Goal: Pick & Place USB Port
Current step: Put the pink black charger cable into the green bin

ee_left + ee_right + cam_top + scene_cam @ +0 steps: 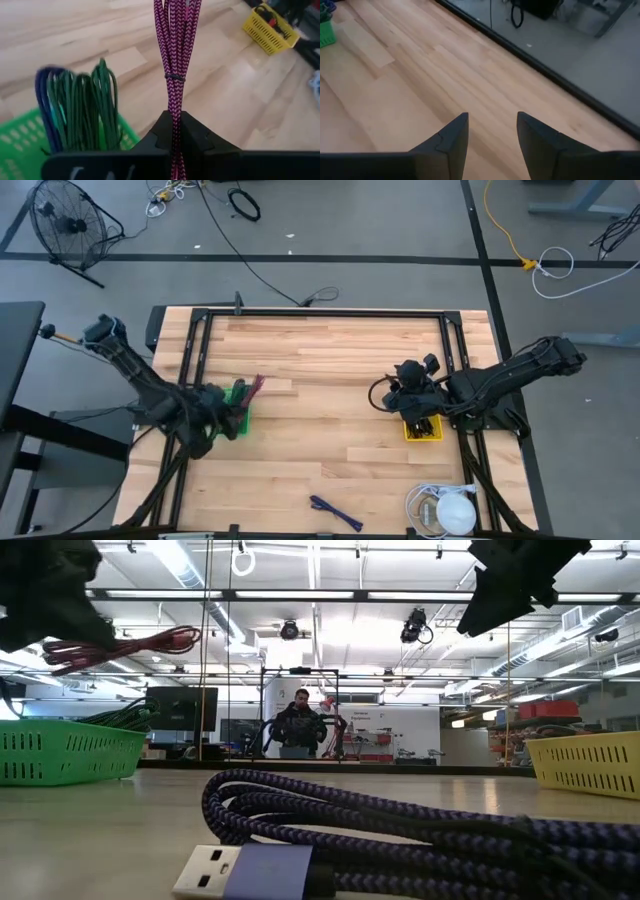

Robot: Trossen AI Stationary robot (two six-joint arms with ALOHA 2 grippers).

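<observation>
Currently the left gripper (175, 131) is clamped on the magenta cable bundle (174, 55), directly above the green basket (237, 412). Right gripper (492, 131), fingers apart and empty, hovers over bare table.

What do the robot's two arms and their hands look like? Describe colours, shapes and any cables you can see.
Both arms are dark, jointed and slim, with black cables running along them. The left hand has matte black, wedge-shaped fingers. The right hand has two matching black fingers that taper to angled tips. White markings show on the left hand.
</observation>
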